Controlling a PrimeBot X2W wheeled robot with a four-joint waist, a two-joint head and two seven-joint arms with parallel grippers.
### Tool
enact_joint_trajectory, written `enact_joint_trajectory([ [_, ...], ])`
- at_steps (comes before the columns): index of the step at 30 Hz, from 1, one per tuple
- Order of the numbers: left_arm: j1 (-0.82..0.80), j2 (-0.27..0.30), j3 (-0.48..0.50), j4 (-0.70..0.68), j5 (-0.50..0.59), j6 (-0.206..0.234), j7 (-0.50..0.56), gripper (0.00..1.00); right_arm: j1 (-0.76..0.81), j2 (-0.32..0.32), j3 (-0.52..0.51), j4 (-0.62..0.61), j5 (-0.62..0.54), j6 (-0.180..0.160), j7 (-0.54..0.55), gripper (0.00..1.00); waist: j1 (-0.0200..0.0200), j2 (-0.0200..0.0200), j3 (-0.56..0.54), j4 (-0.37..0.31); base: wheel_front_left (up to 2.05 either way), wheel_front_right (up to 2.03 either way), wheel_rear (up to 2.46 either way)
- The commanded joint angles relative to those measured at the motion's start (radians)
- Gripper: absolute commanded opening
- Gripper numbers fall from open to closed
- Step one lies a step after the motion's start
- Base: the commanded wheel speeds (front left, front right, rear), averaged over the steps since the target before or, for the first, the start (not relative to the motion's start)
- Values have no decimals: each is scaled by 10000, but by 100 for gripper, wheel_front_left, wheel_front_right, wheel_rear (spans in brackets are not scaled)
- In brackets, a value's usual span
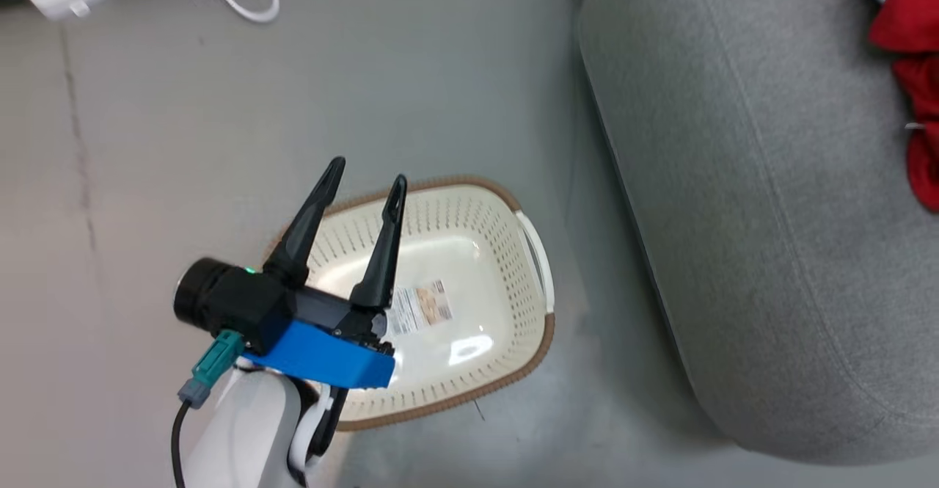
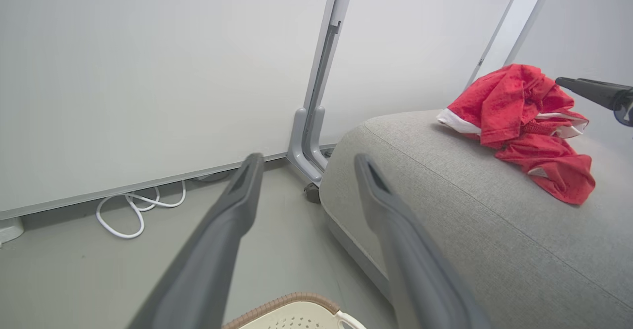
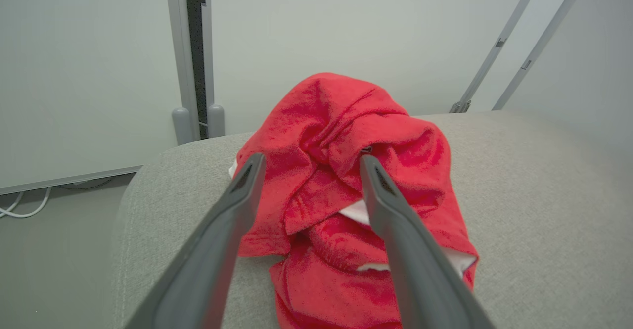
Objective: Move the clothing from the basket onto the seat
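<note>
While the right gripper (image 3: 311, 160) gapes, jaws empty, clothing (image 3: 341, 136) heaped on the seat (image 3: 534, 180) just beyond.

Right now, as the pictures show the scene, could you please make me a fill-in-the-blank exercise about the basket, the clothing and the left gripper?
1. The clothing lying on the grey seat is bright ____.
2. Inside the basket lies a paper ____.
3. The left gripper hangs over the basket with its jaws ____.
4. On the floor near the wall lies a looped white ____.

Missing words: red; label; open; cable.
</note>
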Motion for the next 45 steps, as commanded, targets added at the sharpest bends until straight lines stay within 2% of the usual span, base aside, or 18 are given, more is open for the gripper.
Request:
enact_joint_trajectory([
  [1,322,-71,159,135,-53,-72,-43,100,593,182,157,-230,66,1,39,100,1,0,-1376,518,0,0,0],
  [11,1972,-586,1413,640,-120,-82,-44,100,4034,1732,1489,-2773,703,1,677,100,1,0,-3532,1098,0,0,0],
  [22,3206,-792,2578,1129,41,-87,-44,100,6200,2858,1934,-4494,87,1,555,100,1,0,-4757,1722,0,0,0],
  [32,3587,-674,3290,1495,178,-89,-45,100,7201,3292,2200,-5214,-205,1,738,100,1,0,-4873,1789,0,0,0],
  [45,3479,-662,3241,1793,156,-90,-46,100,7375,3384,2267,-5268,-129,1,737,100,1,0,-4791,1609,0,0,0],
])
